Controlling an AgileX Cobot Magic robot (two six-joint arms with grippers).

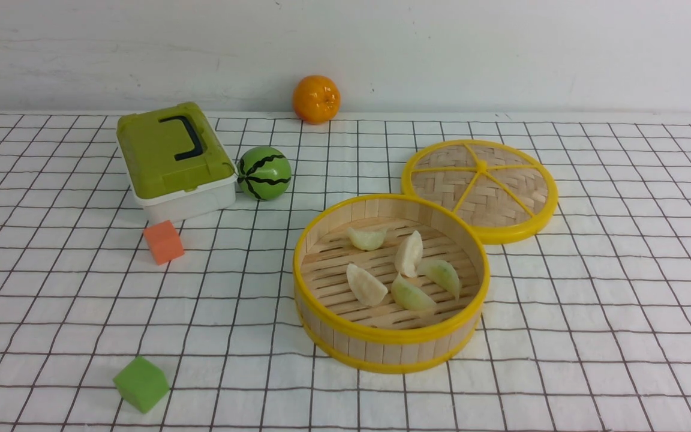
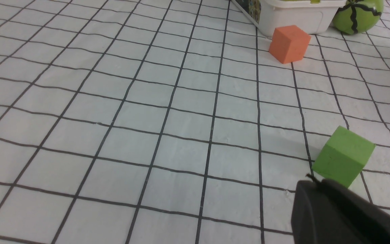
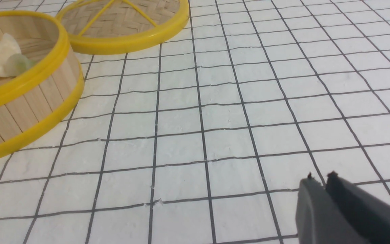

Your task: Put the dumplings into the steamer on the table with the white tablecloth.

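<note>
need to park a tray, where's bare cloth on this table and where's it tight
Bare tablecloth right of the steamer and lid. Also bare between the orange cube, green cube and steamer. Crowded at the back left: box, melon ball, orange.

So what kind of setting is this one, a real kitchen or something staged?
Most likely a staged tabletop test setup, not a kitchen: a table under a white tablecloth against a bare wall, a steamer holding dumplings, and unrelated props such as foam cubes and a toy watermelon.
</note>
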